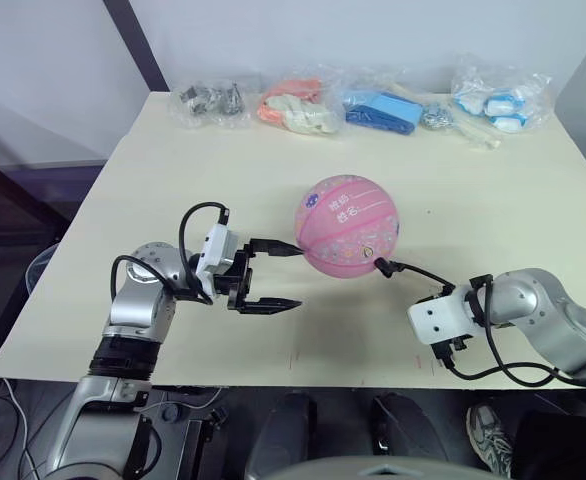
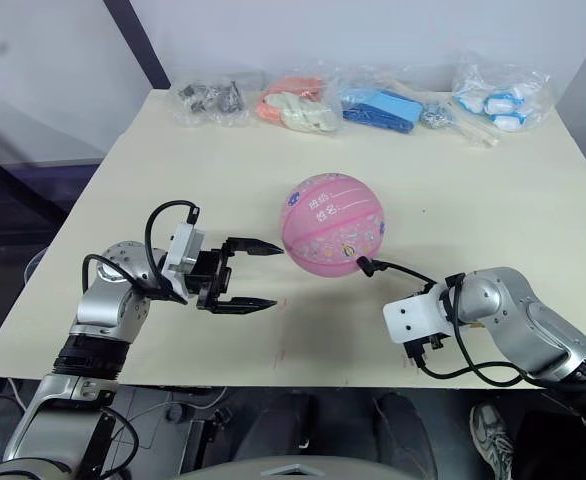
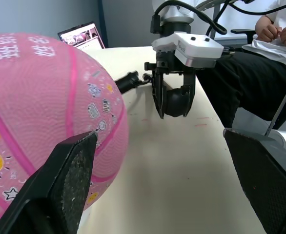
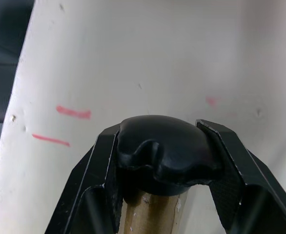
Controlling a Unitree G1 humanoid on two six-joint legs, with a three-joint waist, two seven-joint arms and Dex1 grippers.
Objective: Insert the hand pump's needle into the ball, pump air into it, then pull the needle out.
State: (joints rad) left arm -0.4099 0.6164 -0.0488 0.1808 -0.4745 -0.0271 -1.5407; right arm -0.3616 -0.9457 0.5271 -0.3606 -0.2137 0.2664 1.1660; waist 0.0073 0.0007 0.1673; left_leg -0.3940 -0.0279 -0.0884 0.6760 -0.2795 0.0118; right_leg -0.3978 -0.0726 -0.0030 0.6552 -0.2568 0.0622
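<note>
One pink ball (image 1: 348, 226) lies mid-counter (image 1: 493, 200). The left gripper (image 1: 275, 273) has spread fingers beside it. The right gripper (image 4: 160, 165) pinches one hand pump (image 4: 150, 212). Four bags (image 1: 211, 102) line the far edge.

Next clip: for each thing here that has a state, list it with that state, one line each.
ball: round, resting on the table, not dented
left hand: open, one finger by the ball's side, holding nothing
right hand: shut on the hand pump, at its black end cap
hose: its tip fitting at the ball's lower side; needle itself too small to see
bagged items: sealed, along the table's far edge
</note>
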